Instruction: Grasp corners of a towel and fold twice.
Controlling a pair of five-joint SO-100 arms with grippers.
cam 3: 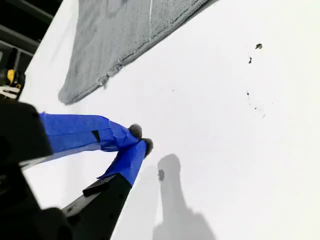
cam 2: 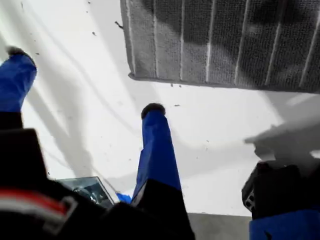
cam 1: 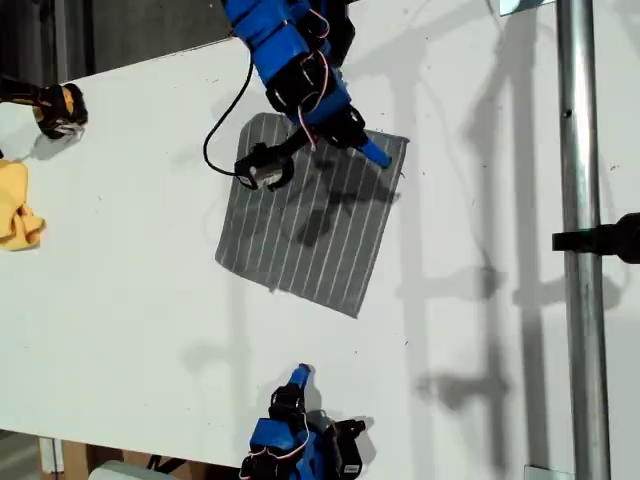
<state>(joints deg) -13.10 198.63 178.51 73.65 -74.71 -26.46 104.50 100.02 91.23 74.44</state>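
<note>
- Exterior view: the towel [cam 1: 312,222] lies spread flat on the white table [cam 1: 130,300], towards the far side and about midway between this view's left and right. Its white stripes run from far to near.
- First wrist view: my first end effector [cam 2: 85,82] has its blue fingers [cam 2: 157,150] wide apart and grips nothing. One towel corner [cam 2: 129,75] and the cloth's straight edge lie just beyond the fingertips.
- In the exterior view this arm reaches in from the far side, over the far part of the towel.
- Second wrist view: my second end effector [cam 3: 140,141] has its tips pressed together, empty, over bare table and well apart from the towel's edge.
- In the exterior view it sits at the near edge [cam 1: 300,376].
- A yellow cloth [cam 1: 18,210] lies crumpled at the exterior view's left.
</note>
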